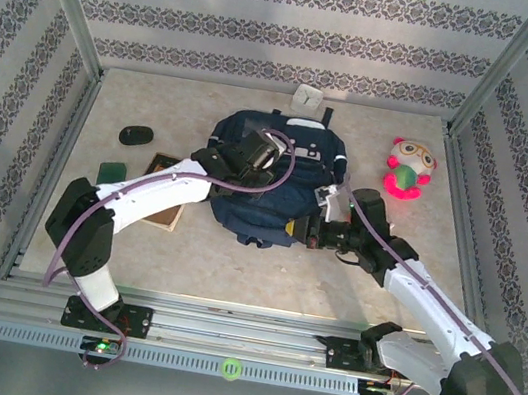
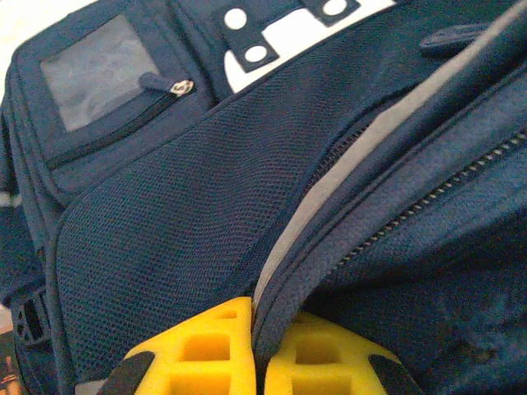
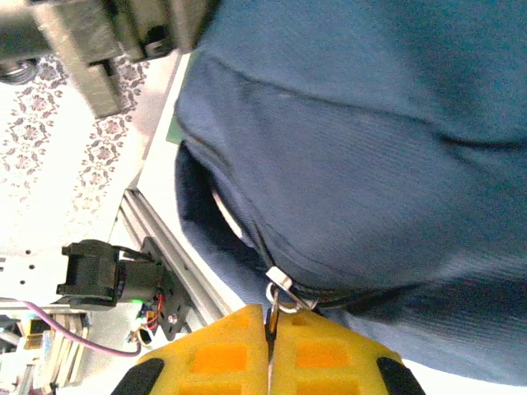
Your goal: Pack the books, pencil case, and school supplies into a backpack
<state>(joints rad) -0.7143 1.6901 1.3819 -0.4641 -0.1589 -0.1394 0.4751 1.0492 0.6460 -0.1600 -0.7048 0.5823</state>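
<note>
Navy backpack [image 1: 265, 193] lies in the middle of the counter [image 1: 232, 268]. Left claw [image 2: 257, 350] pinches its fabric at 10 o'clock, likely bracing it. Right claw [image 3: 272, 350], at 5 o'clock, clamps the zipper pull [image 3: 281, 293], seemingly to open it.

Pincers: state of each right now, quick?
Left pincer: closed, pinching a fold of the backpack.
Right pincer: closed on the backpack's zipper pull.

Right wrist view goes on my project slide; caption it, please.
Right gripper shut on the metal zipper pull of the navy backpack.
</note>
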